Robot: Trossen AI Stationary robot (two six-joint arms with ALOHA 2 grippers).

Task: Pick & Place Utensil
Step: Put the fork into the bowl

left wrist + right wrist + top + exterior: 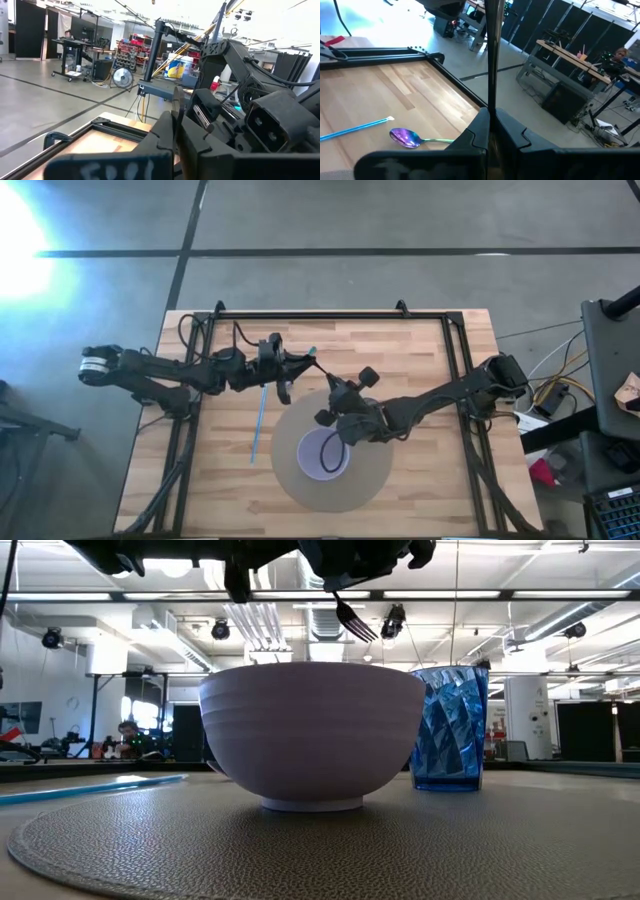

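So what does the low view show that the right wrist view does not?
Only the low view shows the bowl, the blue cup beside it, the round mat under them and the fork's prongs hanging beyond the bowl. Only the right wrist view shows the spoon lying on the table. Both show the blue straw and the fork held in the shut right gripper.

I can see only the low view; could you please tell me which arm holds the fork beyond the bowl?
Observer: The right tool, shut on the fork by its handle, beyond the bowl.
Operator: Thank you. Is another utensil on the table?
Observer: Yes, a shiny purple spoon lies on the wooden table near the blue straw.
Operator: And where is the left arm?
Observer: The left arm reaches in beside the right one, short of the bowl.
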